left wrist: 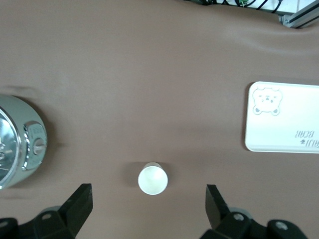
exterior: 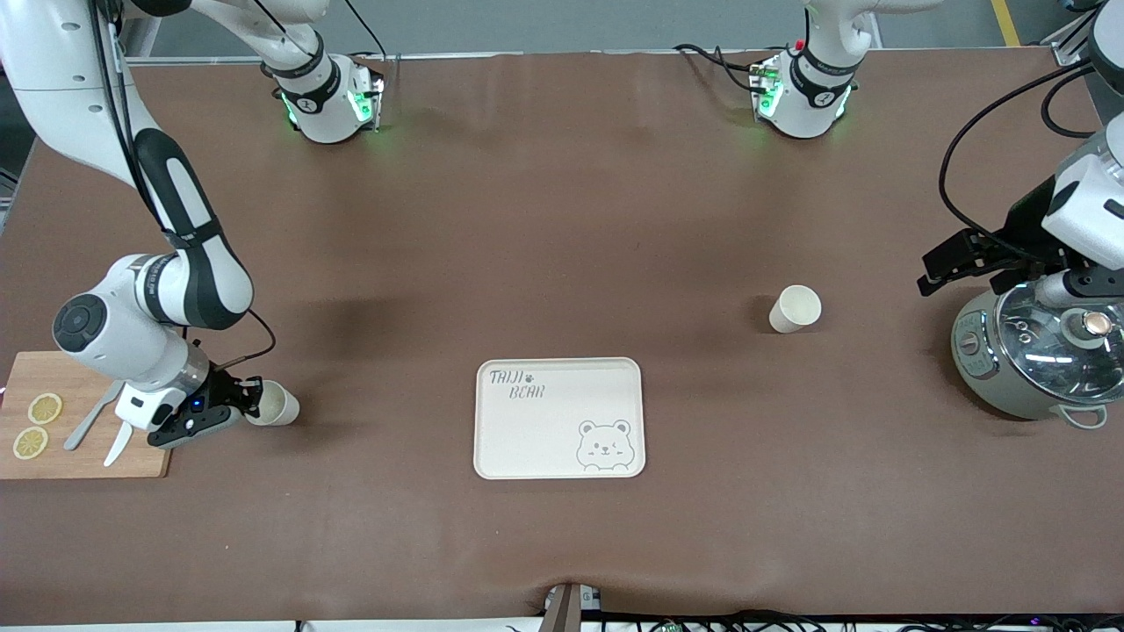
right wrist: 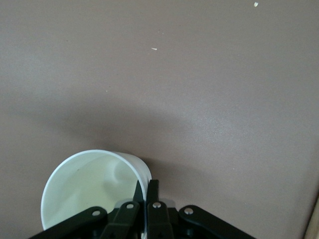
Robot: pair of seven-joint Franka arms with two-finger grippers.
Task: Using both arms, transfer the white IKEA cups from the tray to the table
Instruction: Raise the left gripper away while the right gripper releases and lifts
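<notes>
**Tray cleared, one cup still to set down**

The tray (exterior: 559, 418) sits bare in the middle of the table (exterior: 562, 175), with neither cup on it. One cup (exterior: 796, 309) already stands upright on the mat toward the left arm's end, a little farther from the front camera than the tray and near a steel cooker (exterior: 1036, 355). The left gripper (left wrist: 148, 199) hangs released over the mat beside the cooker, its fingers spread wide with that cup visible below and between them but not touching, so that arm appears done and waiting.

The right gripper (exterior: 230, 408) is clenched on the rim of the second cup (exterior: 275, 404), one finger inside the wall and one outside (the wrist view shows this pinch clearly). It holds the cup low, just beside a wooden cutting board (exterior: 83, 417) with lemon slices and cutlery.

The step in hand looks like the last placement. The next move calls for settling the cup's base flat on the mat, then opening and lifting straight up so the rim isn't dragged over.
</notes>
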